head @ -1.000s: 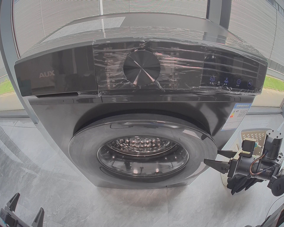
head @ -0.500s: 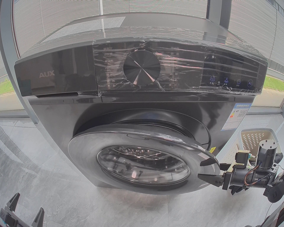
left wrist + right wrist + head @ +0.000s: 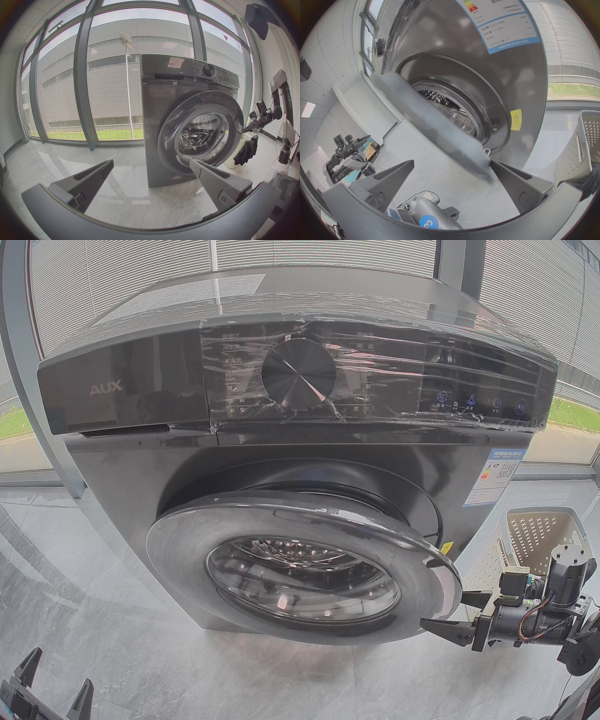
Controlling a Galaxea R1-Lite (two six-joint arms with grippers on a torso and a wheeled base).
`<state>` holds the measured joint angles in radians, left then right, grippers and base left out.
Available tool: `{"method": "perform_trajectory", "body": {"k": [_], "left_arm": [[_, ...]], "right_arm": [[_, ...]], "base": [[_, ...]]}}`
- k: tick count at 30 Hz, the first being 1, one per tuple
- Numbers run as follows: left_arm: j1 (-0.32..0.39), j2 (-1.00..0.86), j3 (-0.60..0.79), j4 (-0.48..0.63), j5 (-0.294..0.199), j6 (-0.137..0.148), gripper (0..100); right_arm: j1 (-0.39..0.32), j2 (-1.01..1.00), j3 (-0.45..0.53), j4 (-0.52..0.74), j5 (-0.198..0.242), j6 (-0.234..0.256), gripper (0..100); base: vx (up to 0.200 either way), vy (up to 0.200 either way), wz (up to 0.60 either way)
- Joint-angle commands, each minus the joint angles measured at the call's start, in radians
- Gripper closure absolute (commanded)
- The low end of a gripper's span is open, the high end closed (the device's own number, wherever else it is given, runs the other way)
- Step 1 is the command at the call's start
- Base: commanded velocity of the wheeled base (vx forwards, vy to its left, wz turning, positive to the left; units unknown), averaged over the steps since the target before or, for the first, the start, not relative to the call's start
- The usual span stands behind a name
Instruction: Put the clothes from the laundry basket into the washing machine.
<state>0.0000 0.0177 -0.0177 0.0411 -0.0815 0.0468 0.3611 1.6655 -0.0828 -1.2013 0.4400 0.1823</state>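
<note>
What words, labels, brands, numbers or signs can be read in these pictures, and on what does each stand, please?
Brand logo, pale capitals: drawer front of the washing machine.
Legends around the dial: blurred under plastic wrap.
Touch icons: symbols, captions too small.
Energy label: coloured bars, code square, print too small.
Yellow sticker beside the drum opening: unreadable.

Seemingly a test lab: a washing machine (image 3: 300, 452), its control panel (image 3: 375, 377) film-wrapped, stands free on grey floor tiles (image 3: 75, 590) before full-height glass windows (image 3: 80, 78) facing another building (image 3: 109, 90).
</note>
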Motion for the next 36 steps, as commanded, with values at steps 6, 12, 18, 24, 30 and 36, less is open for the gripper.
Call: {"method": "perform_trajectory", "body": {"k": [6, 12, 18, 24, 30, 36], "left_arm": [[0.0, -0.018, 0.018, 0.0, 0.0, 0.002, 0], [0.0, -0.018, 0.018, -0.001, 0.0, 0.004, 0], [0.0, -0.018, 0.018, -0.001, 0.0, 0.002, 0], [0.0, -0.018, 0.018, 0.0, 0.0, 0.002, 0], [0.0, -0.018, 0.018, 0.0, 0.0, 0.002, 0], [0.0, -0.018, 0.018, 0.0, 0.0, 0.002, 0]], "right_arm": [[0.045, -0.015, 0.051, -0.001, 0.002, -0.001, 0], [0.041, -0.006, 0.047, -0.038, -0.004, -0.015, 0], [0.039, 0.04, 0.034, -0.086, -0.009, -0.014, 0], [0.052, 0.115, 0.067, -0.182, -0.01, -0.017, 0], [0.082, 0.106, 0.083, -0.189, -0.009, -0.015, 0], [0.124, 0.094, 0.083, -0.185, -0.007, -0.011, 0]], "base": [[0.0, 0.0, 0.0], [0.0, 0.0, 0.0], [-0.033, 0.0, 0.0], [-0.167, 0.0, 0.0], [0.0, 0.0, 0.0], [0.0, 0.0, 0.0]]}}
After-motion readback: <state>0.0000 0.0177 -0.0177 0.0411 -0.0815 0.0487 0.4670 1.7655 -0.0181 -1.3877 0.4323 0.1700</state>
